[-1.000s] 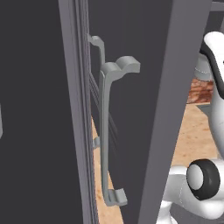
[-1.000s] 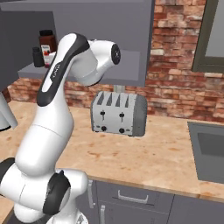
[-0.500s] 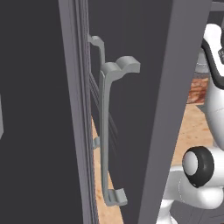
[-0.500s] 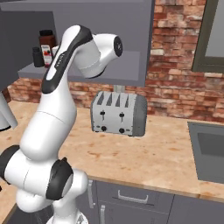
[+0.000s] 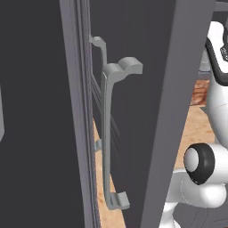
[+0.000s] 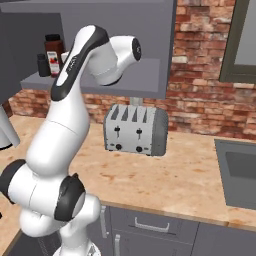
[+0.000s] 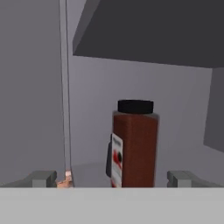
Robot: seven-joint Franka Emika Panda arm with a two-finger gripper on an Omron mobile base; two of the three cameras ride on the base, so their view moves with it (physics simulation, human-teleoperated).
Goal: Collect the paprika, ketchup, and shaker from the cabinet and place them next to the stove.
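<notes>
Kitchen: brick back wall, pale stone counter [image 6: 165, 175], silver toaster [image 6: 135, 130] standing on it below the wall unit.
Cabinet [image 6: 125, 85]: grey, door [image 5: 147, 111] swung open with its bar handle [image 5: 109, 133] facing the left base camera; shelf interior exposed.
Arm: reaches up from the base into the cabinet opening.
Gripper [image 7: 116, 179]: fingertips [image 7: 43, 178] spread wide, nothing between them; the jar sits centred ahead in the gap.
Paprika [image 7: 135, 146]: upright on the cabinet shelf, black cap, label turned to one side; not yet grasped.
Shaker [image 6: 43, 65]: small black cylinder just beside the paprika on the same shelf.
Ketchup: not identifiable; a dark edge behind the jar in the hand view cannot be told apart.
Progress: door open, first approach under way; by these views none of the three is collected or set by the stove, so all three pick-ups and placements remain.
</notes>
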